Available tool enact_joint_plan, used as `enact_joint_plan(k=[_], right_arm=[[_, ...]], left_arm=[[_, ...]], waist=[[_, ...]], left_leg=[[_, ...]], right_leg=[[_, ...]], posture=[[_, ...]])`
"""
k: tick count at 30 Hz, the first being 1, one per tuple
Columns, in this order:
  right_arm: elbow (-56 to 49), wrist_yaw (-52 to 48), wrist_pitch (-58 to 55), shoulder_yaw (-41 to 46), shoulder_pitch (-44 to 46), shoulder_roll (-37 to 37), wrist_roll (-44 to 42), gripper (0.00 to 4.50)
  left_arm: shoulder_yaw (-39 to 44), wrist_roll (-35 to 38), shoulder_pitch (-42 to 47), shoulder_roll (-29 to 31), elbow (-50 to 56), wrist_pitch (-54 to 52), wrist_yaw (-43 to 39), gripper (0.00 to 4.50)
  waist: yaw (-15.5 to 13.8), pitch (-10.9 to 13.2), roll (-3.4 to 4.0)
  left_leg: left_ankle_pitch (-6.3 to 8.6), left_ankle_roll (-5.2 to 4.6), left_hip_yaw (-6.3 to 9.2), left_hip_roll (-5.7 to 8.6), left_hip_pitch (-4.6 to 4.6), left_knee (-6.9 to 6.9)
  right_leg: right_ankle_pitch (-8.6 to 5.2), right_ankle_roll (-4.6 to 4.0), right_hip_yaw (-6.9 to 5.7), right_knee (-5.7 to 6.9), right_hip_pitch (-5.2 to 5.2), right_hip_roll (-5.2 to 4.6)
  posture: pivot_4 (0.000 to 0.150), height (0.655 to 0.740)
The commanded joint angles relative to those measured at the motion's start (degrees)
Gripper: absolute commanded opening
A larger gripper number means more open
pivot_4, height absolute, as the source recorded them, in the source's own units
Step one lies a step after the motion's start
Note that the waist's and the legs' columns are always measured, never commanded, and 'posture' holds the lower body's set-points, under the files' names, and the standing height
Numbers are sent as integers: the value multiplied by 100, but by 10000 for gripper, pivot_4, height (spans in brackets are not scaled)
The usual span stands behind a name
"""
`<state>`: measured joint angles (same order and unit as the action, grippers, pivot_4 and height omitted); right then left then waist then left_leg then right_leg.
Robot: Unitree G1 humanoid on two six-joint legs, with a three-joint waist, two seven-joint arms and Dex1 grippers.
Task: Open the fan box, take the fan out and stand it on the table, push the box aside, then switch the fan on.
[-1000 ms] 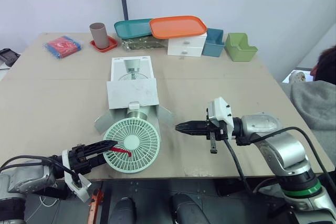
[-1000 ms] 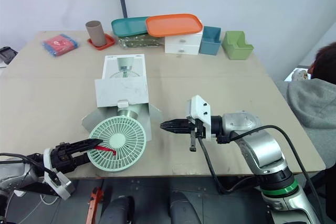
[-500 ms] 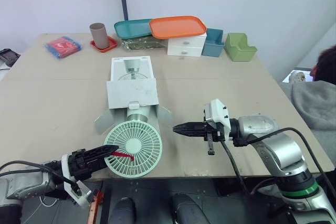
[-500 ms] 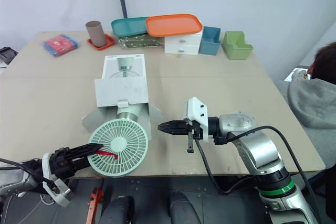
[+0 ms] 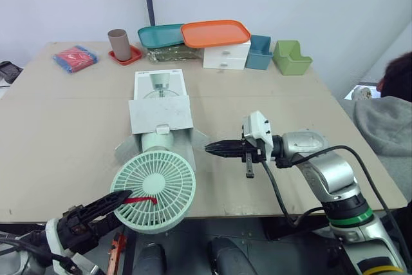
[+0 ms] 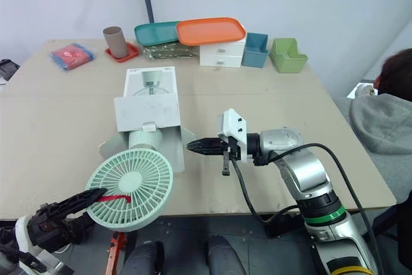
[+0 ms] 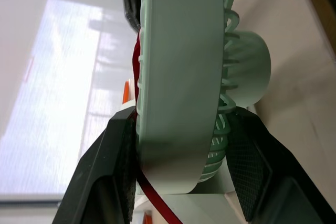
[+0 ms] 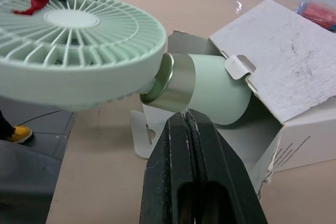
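Observation:
The white fan box [image 5: 161, 111] lies in the middle of the table with its near end open and its flaps spread. The pale green fan [image 5: 153, 190] sticks out of that end, its round grille head over the table's front edge and its cylindrical body [image 8: 215, 95] partly inside the box. A red strap [image 5: 138, 200] lies across the grille. My left gripper [image 5: 120, 196] is shut on the grille's rim [image 7: 178, 77] at its near left side. My right gripper [image 5: 209, 148] is shut on nothing and points at the box's right flap, just beside the fan's body.
Along the far edge stand a brown cup [image 5: 118, 44] on a red coaster, a teal tray [image 5: 161, 35], an orange tray [image 5: 215, 33] on white drawers, a blue bin [image 5: 259, 53] and a green bin [image 5: 291, 57]. A red-blue cloth [image 5: 75, 58] lies far left. A person [image 5: 393, 104] sits at the right.
My left gripper has pulled the fan head toward the table's front edge and leftward, drawing more of the body out. The right gripper has slid left, closer to the box.

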<state>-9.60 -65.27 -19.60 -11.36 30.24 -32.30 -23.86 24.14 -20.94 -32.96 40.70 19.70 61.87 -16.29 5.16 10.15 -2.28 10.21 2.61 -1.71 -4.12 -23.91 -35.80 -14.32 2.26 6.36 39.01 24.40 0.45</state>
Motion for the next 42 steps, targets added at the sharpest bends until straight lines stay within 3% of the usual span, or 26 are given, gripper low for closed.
enact_joint_plan(k=[1, 3, 8, 14, 22, 30, 42], right_arm=[[39, -136, 168, -2, 158, 57, 22, 0], [77, -183, 201, -9, 174, 100, 25, 0], [98, -406, 164, 62, 306, 180, -153, 0], [90, -1200, -177, 344, 407, 84, -1025, 0], [445, -1375, 37, 85, 588, 292, -783, 0], [686, -1620, 193, -73, 709, 442, -628, 0], [1454, -1890, 514, -239, 1166, 957, -415, 0]], left_arm=[[-181, 1311, -606, 21, 758, -1013, -241, 19739], [-212, 1804, -912, -81, 993, -1583, -351, 19739], [197, 1818, -1229, -351, 1414, -1531, -570, 19739], [415, 2384, -1784, -928, 2857, -2592, -632, 19739], [567, 2790, -1929, -1272, 3987, -3591, -902, 19739], [658, 3258, -2958, -1851, 4030, -3274, -807, 19739], [2251, 4374, -3366, -1887, 4030, -3637, 24, 19739]], waist=[[13, 0, -1], [23, 0, -1], [51, 3, 0], [72, 18, -28], [76, 27, -34], [77, 30, -34], [94, 48, -64]], left_leg=[[0, 0, 0, -1, 2, 6], [0, 0, 2, -1, 2, 12], [1, 0, 9, -7, 6, 18], [4, 6, 5, -6, 2, 17], [7, 9, 10, -3, 2, 17], [15, 7, 11, 1, -37, 18], [16, 8, 13, 8, -43, 5]], right_leg=[[-5, -2, 0, 0, 1, 2], [-10, -4, 0, 0, 3, 6], [-14, -12, 0, 0, 4, 21], [-17, -11, 7, -3, 7, 18], [-21, -11, 7, -4, 13, 20], [-31, -11, 9, -2, 55, 22], [-31, -11, 12, -2, 59, 18]], posture=[[1500, 7400], [1500, 7400], [1500, 7400], [1500, 7400], [1500, 7400], [1500, 7400], [1500, 7400]])
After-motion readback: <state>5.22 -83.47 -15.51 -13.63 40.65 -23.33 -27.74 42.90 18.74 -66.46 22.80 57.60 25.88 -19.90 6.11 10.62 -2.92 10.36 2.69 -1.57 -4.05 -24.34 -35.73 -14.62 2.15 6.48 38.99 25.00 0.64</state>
